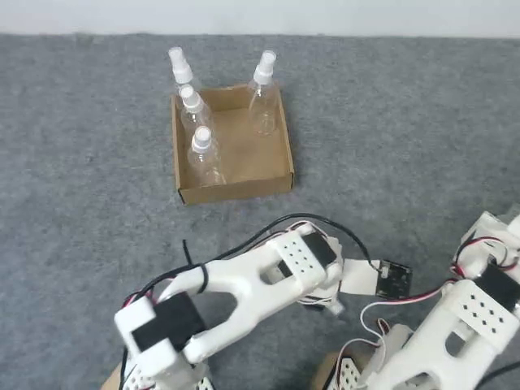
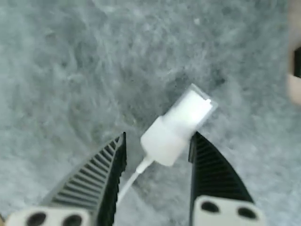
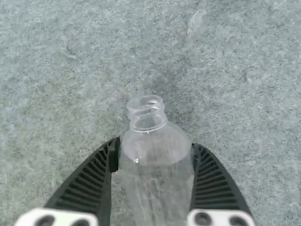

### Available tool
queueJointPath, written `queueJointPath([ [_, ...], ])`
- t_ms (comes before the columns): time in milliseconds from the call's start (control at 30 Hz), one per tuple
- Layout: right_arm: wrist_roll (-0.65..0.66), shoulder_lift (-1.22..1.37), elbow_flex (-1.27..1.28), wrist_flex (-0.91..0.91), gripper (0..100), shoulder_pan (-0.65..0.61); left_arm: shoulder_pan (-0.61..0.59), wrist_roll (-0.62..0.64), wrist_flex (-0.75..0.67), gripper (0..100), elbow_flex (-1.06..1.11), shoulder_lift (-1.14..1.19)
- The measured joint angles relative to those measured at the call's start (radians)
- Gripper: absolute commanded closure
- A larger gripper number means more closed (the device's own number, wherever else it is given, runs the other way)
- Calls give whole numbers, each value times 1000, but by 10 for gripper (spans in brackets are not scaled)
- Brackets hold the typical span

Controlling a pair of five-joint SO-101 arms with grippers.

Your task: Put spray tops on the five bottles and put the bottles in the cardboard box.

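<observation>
Four bottles with tops on stand in the box, as far as I can tell. The box sits on the bench, well ahead of both tools. So most of the job looks done.

The right tool pinches the last bottle on both sides. Its neck is bare and points away from the tool.

The left tool is open over the last top. It does not pinch the top yet.

Still left, I think: put this top on, then put this bottle in the box.
</observation>
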Motion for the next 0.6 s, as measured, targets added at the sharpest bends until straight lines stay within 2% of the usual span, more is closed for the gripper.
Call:
queueJointPath([
  [467,0,0,0,0,916,3,63,-83,51,803,-66,28],
  [600,0,0,0,0,916,3,64,-86,51,854,-66,28],
])
